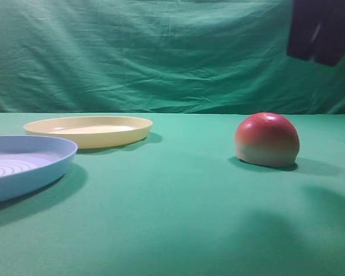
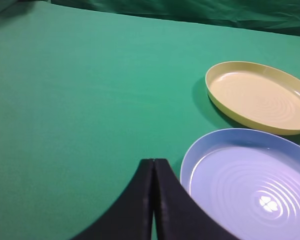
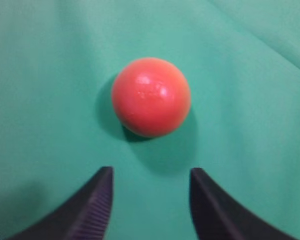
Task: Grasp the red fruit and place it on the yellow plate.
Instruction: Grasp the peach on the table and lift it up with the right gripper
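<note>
Judging by its gloss, the red fruit (image 3: 151,96) looked rigid, light and slippery; it sat alone on the green cloth (image 1: 172,218), well apart from the yellow plate (image 1: 89,130). Your right gripper (image 3: 151,200) hung above, fingers spread. Left gripper (image 2: 154,200) was closed. You'd want the dome's widest girth.

I see matte black, straight, tapered fingers on my left gripper (image 2: 154,162). My right gripper (image 3: 151,172) has the same black tapered fingers (image 3: 92,205), their inner pads finely ribbed, edges smoothly rounded.
</note>
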